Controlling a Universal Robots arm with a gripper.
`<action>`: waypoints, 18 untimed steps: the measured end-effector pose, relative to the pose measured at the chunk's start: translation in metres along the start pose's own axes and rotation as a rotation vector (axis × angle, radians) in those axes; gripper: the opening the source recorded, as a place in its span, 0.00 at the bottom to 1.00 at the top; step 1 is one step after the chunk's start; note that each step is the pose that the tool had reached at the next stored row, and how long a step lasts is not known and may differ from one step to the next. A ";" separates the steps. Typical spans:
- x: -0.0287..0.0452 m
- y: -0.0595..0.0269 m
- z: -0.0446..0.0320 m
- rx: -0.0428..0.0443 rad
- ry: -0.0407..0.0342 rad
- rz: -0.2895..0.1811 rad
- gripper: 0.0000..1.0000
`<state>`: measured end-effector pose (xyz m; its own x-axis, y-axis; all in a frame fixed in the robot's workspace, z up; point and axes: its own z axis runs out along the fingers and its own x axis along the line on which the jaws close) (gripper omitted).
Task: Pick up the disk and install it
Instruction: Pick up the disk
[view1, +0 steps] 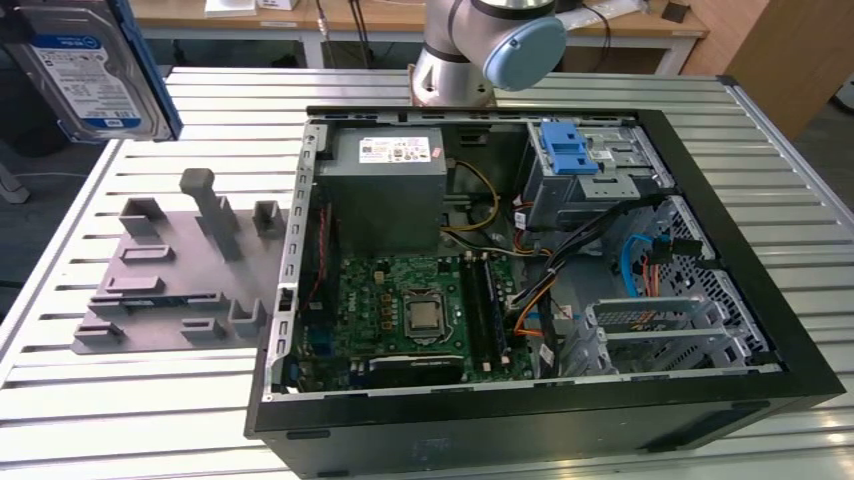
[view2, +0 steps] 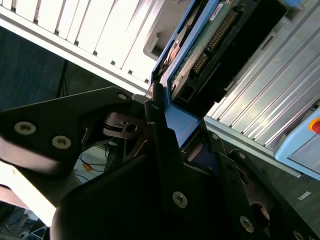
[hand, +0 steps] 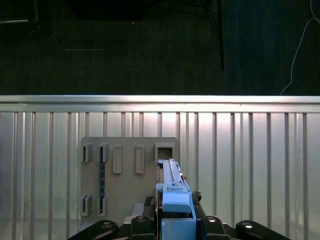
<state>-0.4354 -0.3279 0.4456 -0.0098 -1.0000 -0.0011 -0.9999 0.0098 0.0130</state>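
The disk (view1: 87, 70), a silver-grey drive with a blue and white label in a blue bracket, hangs high over the table at the exterior view's left. In the second wrist view my gripper (view2: 182, 122) is shut on the blue bracket of the disk (view2: 210, 45), one black finger (view2: 156, 107) pressed on each side. The first wrist view shows the disk (hand: 172, 187) edge-on between the fingers, above the grey slotted holder plate (hand: 127, 175). The open computer case (view1: 801, 375) lies to the exterior view's right, with its silver drive cage (view1: 587, 165) at the near right corner.
The grey holder plate (view1: 167, 285) with upright pegs lies on the slatted table (view1: 160, 420) beside the case. Inside the case are a grey power supply (view1: 387, 190), a green motherboard (view1: 400, 310) and loose cables (view1: 627, 250). The arm's base (view1: 467, 60) stands behind the case.
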 end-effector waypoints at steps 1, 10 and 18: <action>0.0000 0.0000 -0.0003 0.0000 0.0000 0.000 0.36; 0.0000 0.0001 -0.0053 -0.0001 0.0001 0.000 0.36; 0.0000 0.0003 -0.0232 -0.0001 0.0001 0.000 0.36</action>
<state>-0.4354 -0.3279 0.4688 -0.0098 -1.0000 -0.0010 -0.9999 0.0098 0.0132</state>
